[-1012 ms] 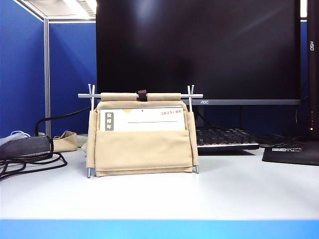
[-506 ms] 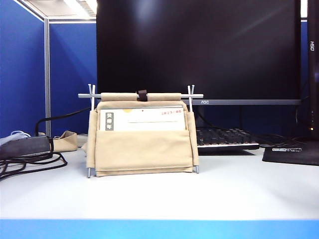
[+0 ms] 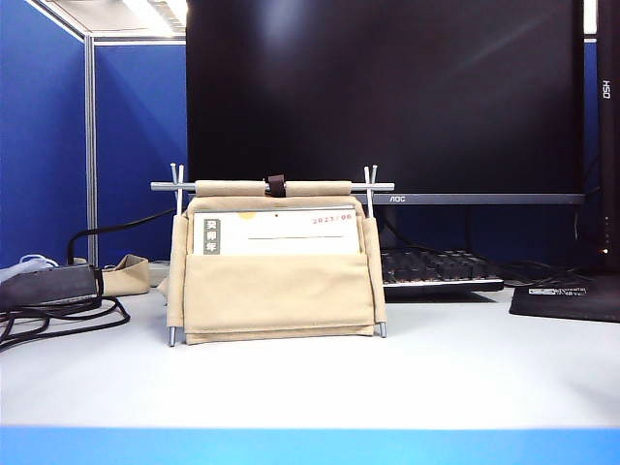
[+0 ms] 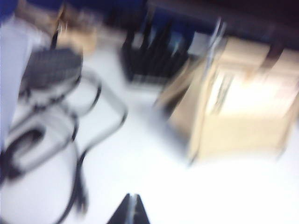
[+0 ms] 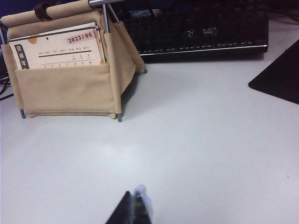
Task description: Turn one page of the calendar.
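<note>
The calendar [image 3: 276,291] stands upright in the middle of the white table, beige canvas on a silver rod frame with a brown strap on top. A white card marked 2023/06 [image 5: 58,49] sits at the front of its pocket. The page is visible. In the blurred left wrist view my left gripper [image 4: 132,205] is shut with nothing in it, over the table, well apart from the calendar [image 4: 238,121]. My right gripper [image 5: 135,200] is also shut and holds nothing, some way in front of the calendar [image 5: 65,88]. Neither gripper shows in the exterior view.
A black monitor [image 3: 387,97] rises behind the calendar, with a black keyboard [image 3: 436,266] under it. Black cables and a power brick [image 3: 58,305] lie at the left. A black mat [image 3: 567,295] lies at the right edge.
</note>
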Controlling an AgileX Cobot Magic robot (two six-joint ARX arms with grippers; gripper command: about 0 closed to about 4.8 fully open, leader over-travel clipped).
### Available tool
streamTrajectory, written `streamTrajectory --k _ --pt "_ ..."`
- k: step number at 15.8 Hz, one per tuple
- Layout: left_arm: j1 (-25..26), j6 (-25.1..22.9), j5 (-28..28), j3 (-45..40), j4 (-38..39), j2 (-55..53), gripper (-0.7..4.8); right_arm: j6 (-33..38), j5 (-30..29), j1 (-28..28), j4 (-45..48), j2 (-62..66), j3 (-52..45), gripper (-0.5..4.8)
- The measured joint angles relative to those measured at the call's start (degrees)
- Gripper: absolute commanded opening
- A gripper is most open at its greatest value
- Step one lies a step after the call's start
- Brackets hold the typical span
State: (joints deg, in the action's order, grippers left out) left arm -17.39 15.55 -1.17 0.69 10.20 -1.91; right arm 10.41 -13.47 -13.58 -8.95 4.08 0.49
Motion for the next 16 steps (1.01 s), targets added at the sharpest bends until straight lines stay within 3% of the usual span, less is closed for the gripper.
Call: streamTrajectory --k 2,4,12,16 --pt "0.0 -8.5 -0.5 0.2 -0.1 -0.7 -0.06 -0.2 0.0 -0.1 0.0 0.0 0.0 -0.06" --pt "0.0 -12.8 -1.0 0.2 -0.1 -0.7 -0.06 -0.2 0.0 -0.1 0.0 0.0 0.0 -0.06" --pt "0.0 -13.2 -0.4 0.2 -0.1 -0.7 -0.05 -0.1 -0.2 0.0 0.0 0.0 0.0 -0.05" --pt "0.0 -13.2 -0.4 0.2 -0.1 -0.7 -0.05 4.2 -1.6 0.0 0.0 0.0 0.0 -0.05"
